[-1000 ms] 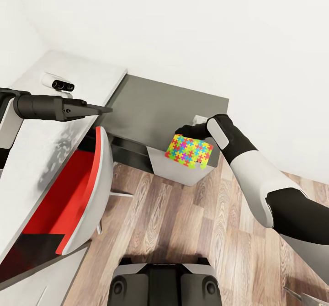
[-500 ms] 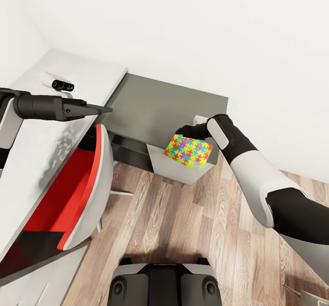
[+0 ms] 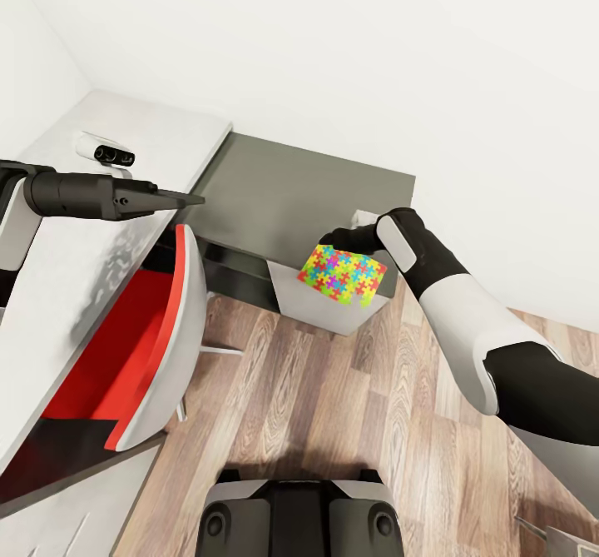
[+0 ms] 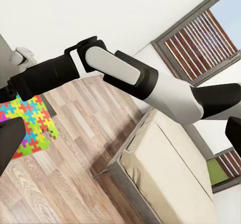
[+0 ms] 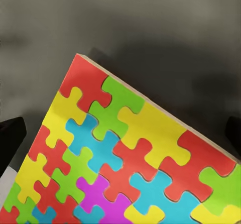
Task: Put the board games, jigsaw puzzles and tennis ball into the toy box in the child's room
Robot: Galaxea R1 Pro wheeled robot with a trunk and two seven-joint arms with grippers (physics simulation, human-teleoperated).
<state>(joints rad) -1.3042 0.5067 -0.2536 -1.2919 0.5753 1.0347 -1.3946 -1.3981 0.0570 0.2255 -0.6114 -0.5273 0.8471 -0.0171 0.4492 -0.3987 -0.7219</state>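
A pale grey-white surface [image 3: 125, 136] runs along the left side, from the far corner by the white wall toward the near left. Above its far end is my left wrist's small white camera with two dark round lenses [image 3: 104, 151]; the top in view carries only shadows. Just to its right, against the far wall, stands a lower dark-grey-topped cabinet [image 3: 291, 191], a colourful jigsaw puzzle at its near right edge, jutting over the front. A red chair with a pale shell [image 3: 146, 349] is tucked under the pale surface and stands on the wood-plank floor [image 3: 333, 424]. In the left wrist view a cream bed [image 4: 170, 179] stands on that floor [image 4: 75, 133].
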